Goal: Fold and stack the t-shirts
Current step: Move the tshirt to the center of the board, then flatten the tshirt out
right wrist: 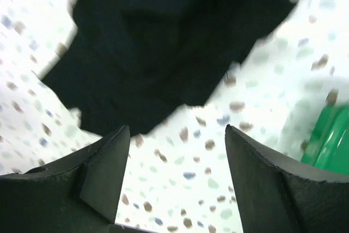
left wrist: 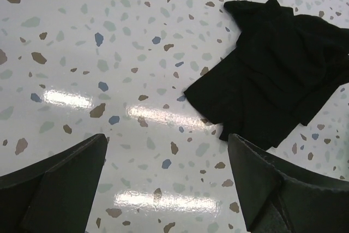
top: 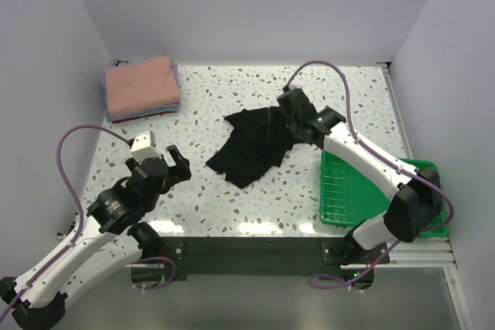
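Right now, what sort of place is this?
Probably a lab test cell: plain walls box in a speckled table, with a green tray and a black t-shirt staged.

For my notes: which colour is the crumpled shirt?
The crumpled shirt is black; clearest in left wrist view.

white-and-black arms [top: 363, 156], purple cables [top: 318, 62], black wedge-shaped fingers [left wrist: 60, 189].
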{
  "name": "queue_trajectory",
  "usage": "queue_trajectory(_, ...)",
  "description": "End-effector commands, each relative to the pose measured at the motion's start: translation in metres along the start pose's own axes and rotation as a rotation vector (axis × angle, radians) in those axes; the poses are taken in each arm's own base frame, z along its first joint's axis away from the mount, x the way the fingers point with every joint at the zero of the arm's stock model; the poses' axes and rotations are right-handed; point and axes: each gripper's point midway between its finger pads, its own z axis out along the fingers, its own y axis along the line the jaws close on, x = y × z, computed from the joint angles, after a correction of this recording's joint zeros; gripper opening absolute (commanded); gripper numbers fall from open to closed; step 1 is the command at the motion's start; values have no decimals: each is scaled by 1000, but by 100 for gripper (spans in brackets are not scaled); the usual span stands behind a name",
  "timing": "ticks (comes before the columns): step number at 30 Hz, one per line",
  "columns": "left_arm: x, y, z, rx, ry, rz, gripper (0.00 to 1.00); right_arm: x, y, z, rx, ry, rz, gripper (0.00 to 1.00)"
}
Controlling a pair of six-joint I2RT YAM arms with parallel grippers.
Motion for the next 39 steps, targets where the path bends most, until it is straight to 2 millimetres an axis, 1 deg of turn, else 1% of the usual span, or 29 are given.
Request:
queue_trajectory(1, 0, -10, 8, 8, 11, 8, 97, 29, 8, -15, -123, 14, 90, 73)
queue_trajectory(2, 2, -15, 11, 20, 22, 13, 97, 50, 4, -15, -142, 56, 96, 72)
queue_trajectory(3, 2, -23, 14, 45, 21, 8, 97, 60, 5, -14, -157, 72, 100, 72)
queue_trajectory(4, 9, -29, 19, 62, 52, 20, 96, 65, 10, -14, -184, 76, 113, 70)
queue_trajectory(5, 15, -33, 22, 75, 69, 27, 96, 83, 10, -13, -195, 108, 104, 70)
queue_trajectory(6, 14, -42, 25, 108, 63, 13, 97, 90, 12, -13, -200, 119, 110, 70)
queue_trajectory(7, 22, -50, 29, 145, 92, 30, 98, 96, 15, -12, -208, 126, 108, 69)
queue_trajectory(8, 30, -53, 33, 166, 104, 46, 98, 107, 16, -11, -207, 145, 97, 69)
queue_trajectory(9, 27, -64, 36, 212, 82, 38, 98, 111, 17, -10, -203, 152, 100, 69)
queue_trajectory(11, 36, -64, 46, 198, 96, 64, 98, 119, 18, -6, -204, 168, 108, 68)
queue_trajectory(12, 36, -64, 50, 188, 91, 72, 98, 121, 19, -5, -207, 172, 116, 68)
queue_trajectory(13, 43, -59, 59, 144, 105, 103, 97, 120, 21, -4, -215, 164, 122, 68)
queue_trajectory(16, 59, -50, 73, 86, 155, 149, 90, 121, 30, -1, -243, 167, 134, 68)
queue_trajectory(18, 64, -48, 82, 78, 168, 154, 84, 119, 37, 0, -258, 164, 128, 67)
queue_trajectory(19, 74, -44, 88, 72, 197, 174, 83, 121, 41, 4, -256, 176, 119, 66)
queue_trajectory(20, 73, -47, 92, 86, 192, 166, 80, 119, 49, 3, -270, 173, 107, 66)
queue_trajectory(21, 72, -43, 98, 73, 194, 155, 78, 119, 53, 3, -276, 177, 94, 66)
queue_trajectory(22, 80, -40, 103, 77, 225, 170, 76, 117, 58, 5, -272, 180, 87, 66)
queue_trajectory(23, 78, -41, 108, 80, 219, 161, 73, 119, 62, 4, -277, 184, 75, 66)
queue_trajectory(24, 76, -36, 114, 63, 221, 151, 72, 120, 66, 4, -280, 188, 73, 65)
queue_trajectory(25, 81, -34, 119, 63, 242, 164, 71, 121, 68, 4, -280, 188, 73, 65)
queue_trajectory(26, 78, -36, 123, 75, 232, 158, 70, 123, 71, 4, -285, 192, 71, 65)
queue_trajectory(27, 78, -36, 127, 79, 232, 157, 69, 124, 72, 4, -286, 193, 75, 65)
queue_trajectory(28, 83, -37, 130, 95, 249, 172, 69, 125, 72, 4, -286, 194, 75, 65)
queue_trajectory(30, 79, -46, 138, 134, 227, 162, 68, 130, 73, 3, -289, 202, 70, 65)
queue_trajectory(31, 87, -48, 142, 143, 253, 174, 67, 133, 71, 4, -283, 210, 68, 65)
queue_trajectory(33, 89, -52, 148, 154, 265, 180, 63, 136, 71, 2, -283, 218, 63, 65)
queue_trajectory(36, 100, -49, 157, 133, 308, 200, 53, 139, 68, 0, -281, 220, 64, 64)
queue_trajectory(39, 106, -46, 160, 115, 332, 208, 50, 144, 65, -1, -277, 225, 70, 64)
